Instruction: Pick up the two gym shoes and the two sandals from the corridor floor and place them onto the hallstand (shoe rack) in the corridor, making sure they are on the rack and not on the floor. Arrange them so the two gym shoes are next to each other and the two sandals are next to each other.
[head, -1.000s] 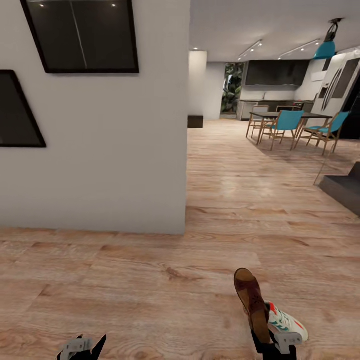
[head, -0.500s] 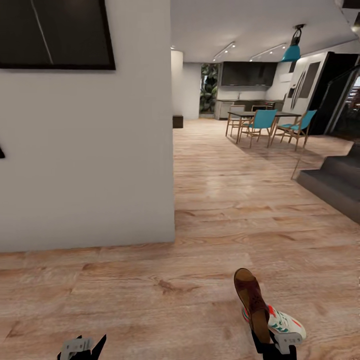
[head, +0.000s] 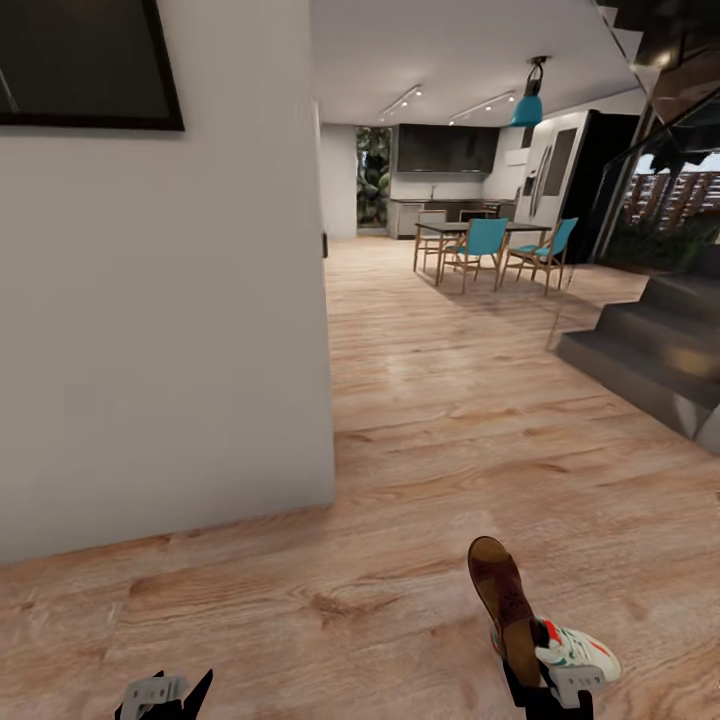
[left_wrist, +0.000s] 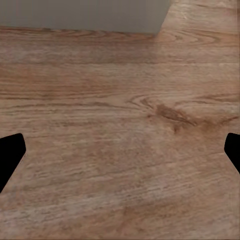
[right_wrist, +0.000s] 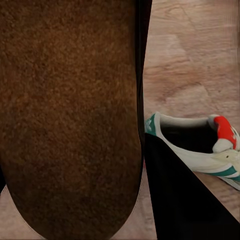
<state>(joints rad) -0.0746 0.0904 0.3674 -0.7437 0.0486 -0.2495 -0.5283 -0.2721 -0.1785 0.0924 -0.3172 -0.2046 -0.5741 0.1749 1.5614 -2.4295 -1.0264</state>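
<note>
Head view. Right gripper (head: 545, 692): at the bottom edge, clamped on a dark brown sandal (head: 505, 606), which stands up and forward from the fingers, toe end farthest from them. Gym shoe (head: 570, 652): cream-white with green stripes and a red-orange patch, just beside the right gripper on its outer side, behind the sandal; whether it lies on the floor or touches the gripper cannot be told. Left gripper (head: 165, 692): at the bottom edge, well apart from the right one, nothing between its fingers. Corridor floor (head: 330, 590): light wood planks beneath and ahead of both grippers. White wall (head: 160, 330): ahead of the left gripper, a dark framed panel (head: 80, 62) high on it. Far ahead of the right gripper: dining table with teal chairs (head: 487, 240); dark steps (head: 650, 350) off to its outer side.

Left wrist view. Left gripper (left_wrist: 120, 152): two dark fingertips (left_wrist: 10, 155) spread wide, bare plank floor (left_wrist: 120, 125) between them, the foot of a grey wall (left_wrist: 85, 15) beyond.

Right wrist view. Sandal (right_wrist: 70, 115): brown surface close against the camera, held alongside a dark finger (right_wrist: 175, 195). Gym shoe (right_wrist: 200, 145): beyond that finger, heel opening and red patch showing, on the wood floor.
</note>
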